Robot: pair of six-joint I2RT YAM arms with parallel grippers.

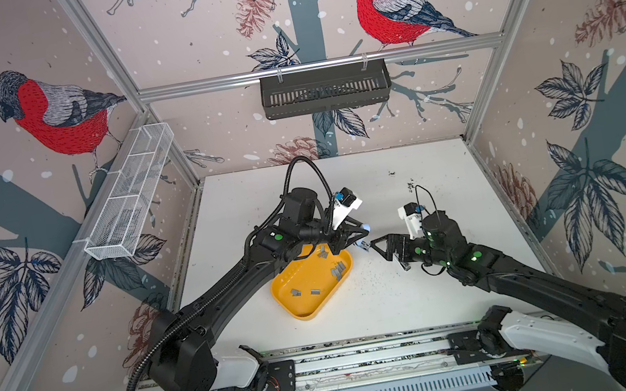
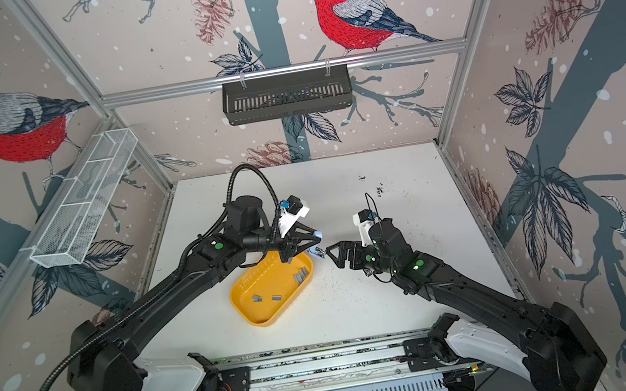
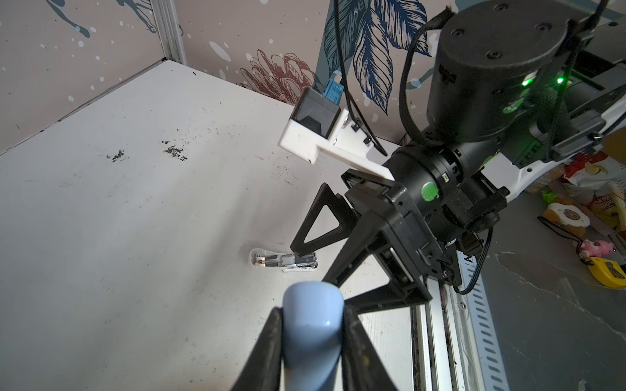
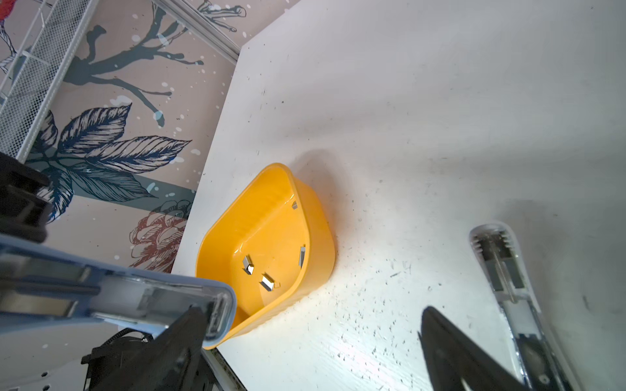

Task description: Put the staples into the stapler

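Note:
The stapler's pale blue upper part (image 3: 313,338) is pinched between the fingers of my left gripper (image 3: 312,308), which is shut on it and holds it above the table by the tray's far corner (image 1: 366,228). I cannot tell whether the stapler's metal lower part (image 3: 284,262) is joined to the upper part. My right gripper (image 1: 390,256) is open just right of it, one fingertip (image 3: 298,248) at the metal channel. Several grey staples (image 1: 338,270) lie in the yellow tray (image 1: 303,311), also seen from the right wrist (image 4: 267,282).
A white mesh basket (image 1: 130,194) hangs on the left wall and a black basket (image 1: 325,89) on the back rail. Dark specks and crumbs are scattered on the white table (image 1: 422,293) right of the tray. The arms' base rail runs along the front edge.

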